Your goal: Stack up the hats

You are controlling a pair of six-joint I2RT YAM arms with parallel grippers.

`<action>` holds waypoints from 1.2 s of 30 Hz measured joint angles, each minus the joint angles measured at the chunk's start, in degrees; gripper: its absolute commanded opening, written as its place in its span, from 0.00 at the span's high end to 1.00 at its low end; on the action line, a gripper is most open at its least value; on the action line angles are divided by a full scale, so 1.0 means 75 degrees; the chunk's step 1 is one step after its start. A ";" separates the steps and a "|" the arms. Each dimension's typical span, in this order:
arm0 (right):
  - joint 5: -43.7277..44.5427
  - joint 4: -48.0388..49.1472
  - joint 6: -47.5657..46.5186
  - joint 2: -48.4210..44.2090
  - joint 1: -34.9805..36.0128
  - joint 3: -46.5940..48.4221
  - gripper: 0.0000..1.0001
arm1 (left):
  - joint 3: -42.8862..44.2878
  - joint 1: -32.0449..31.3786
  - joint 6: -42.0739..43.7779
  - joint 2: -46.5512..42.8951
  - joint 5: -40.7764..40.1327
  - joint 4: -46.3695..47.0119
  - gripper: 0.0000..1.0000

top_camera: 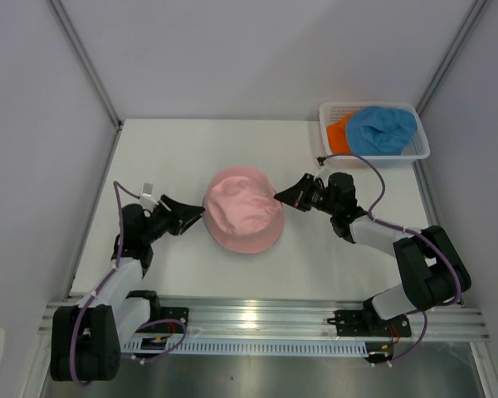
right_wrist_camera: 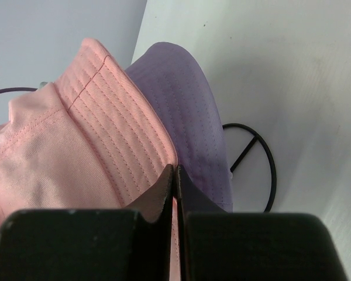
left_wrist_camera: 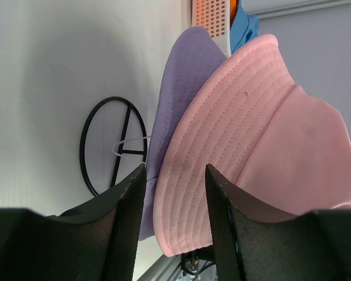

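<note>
Left gripper (left_wrist_camera: 174, 171) is straddling the brim of the pink hat (top_camera: 242, 209) on its left side. Its jaws are standing apart with the stitched edge between them, not pinching it. Right gripper (right_wrist_camera: 174, 175) is clamping the opposite brim, its jaws shut flat on the pink fabric.

The pink hat is sitting in the middle of the table (top_camera: 166, 157), draped over the lavender hat (left_wrist_camera: 184, 76), whose brim is peeking out underneath. The black wire stand (left_wrist_camera: 81, 143) is showing below both.

From where I'm standing, the thing to watch is that the left jaws take only the pink brim — the lavender edge is lying just beside one finger and could get caught with it. With a hold on each side, pulling down evenly would seat the crown square rather than lopsided.

The blue hat (top_camera: 382, 128) and orange hat (top_camera: 339, 137) are lying in the white basket (top_camera: 421, 137) at the far right corner — they look to be next.
</note>
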 measured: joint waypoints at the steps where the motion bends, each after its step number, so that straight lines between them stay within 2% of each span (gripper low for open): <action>1: 0.0000 0.0000 -0.0003 0.0000 0.0000 0.0000 1.00 | 0.0000 0.0000 0.0012 -0.0067 0.0003 -0.0076 0.49; 7: 0.0000 0.0000 -0.0003 0.0000 0.0000 0.0000 1.00 | 0.0128 0.0000 0.0411 -0.0799 -0.0017 -0.1000 0.41; 12: 0.0000 0.0000 -0.0003 0.0000 0.0000 0.0000 1.00 | 0.0434 0.0000 0.0799 -0.1326 -0.0085 -0.1664 0.40; 19: 0.0000 0.0000 -0.0003 0.0000 0.0000 0.0000 1.00 | 0.0417 0.0000 0.0848 -0.0965 -0.0061 -0.1568 0.44; 36: 0.0000 -0.0055 -0.0035 0.0000 0.0052 0.0000 1.00 | 0.0289 -0.0361 0.0571 0.0000 0.0003 -0.0475 0.45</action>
